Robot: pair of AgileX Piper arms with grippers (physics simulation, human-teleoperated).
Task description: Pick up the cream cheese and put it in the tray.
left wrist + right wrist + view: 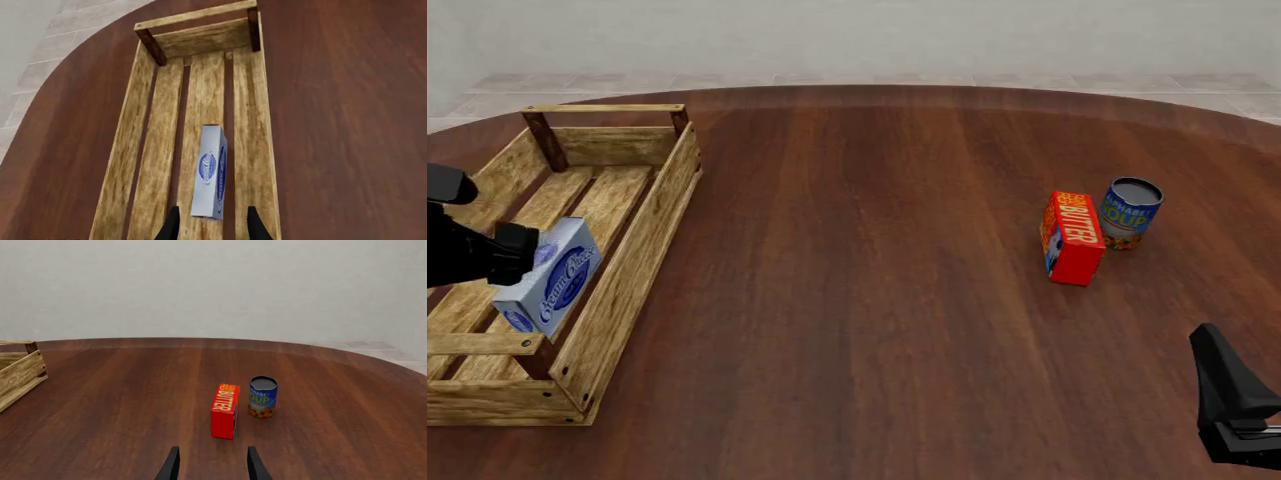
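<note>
Left gripper [213,225]: your jaws stand apart, flanking the cream cheese [210,172] without clear contact.
Cream cheese: inside the tray [627,270], on its slats.
Right gripper [213,465]: parted, holding nothing.

A rough, pale slatted wooden tray [641,215] with grainy, matt boards sits on a smooth dark reddish wood desk [868,300] with a faint sheen; the pale blue printed cardboard cream cheese box [550,275] looks smooth.
</note>
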